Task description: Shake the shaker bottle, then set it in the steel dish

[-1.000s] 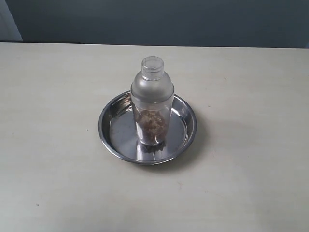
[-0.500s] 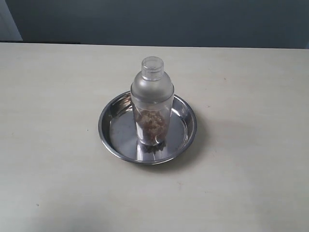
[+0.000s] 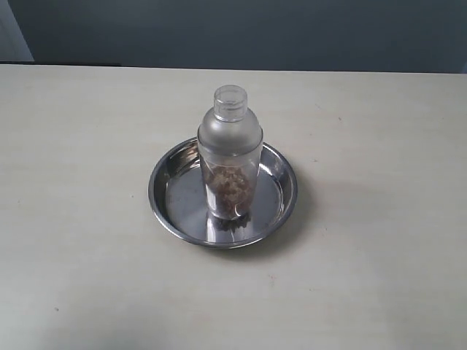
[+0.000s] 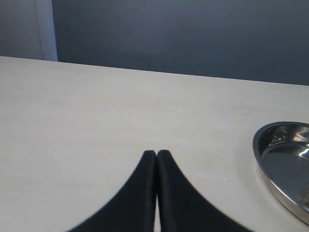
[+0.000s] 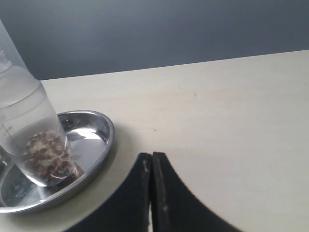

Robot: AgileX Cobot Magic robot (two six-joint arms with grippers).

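Pressed together and clamped on nothing at the left gripper (image 4: 156, 153), with bare tabletop (image 4: 96, 111) under the tips and the dish (image 4: 280, 164) off to one side, well apart. Much the same at the right gripper (image 5: 152, 155): tips meeting, nothing between them, near the dish rim without touching it. Not visible in the exterior view, so probably both toward the near edge of the tabletop, well above it.

Further out, around the middle of the tabletop and well clear of the far edge: the bottle (image 3: 230, 157) upright inside the dish, base flat on the shiny bottom, brown granules heaped low, cap on top.

Judging from this layout, either set down already or not yet picked up; impossible to tell which.

If done: hold both grippers back. Avoid any sweep across the dish, for fear of tipping a tall, narrow bottle on slick steel.

If the pick is to come:
- Open the right gripper wide before moving in.
- Approach level, aiming at the frosted body below the shoulder, never at the cap.
- Close firmly; smooth plastic, likely slippery.
- Lift straight up past the rim before any shaking.
- Shake with the cap uppermost.
- Lower straight down onto the flat centre and release only with the base fully seated.
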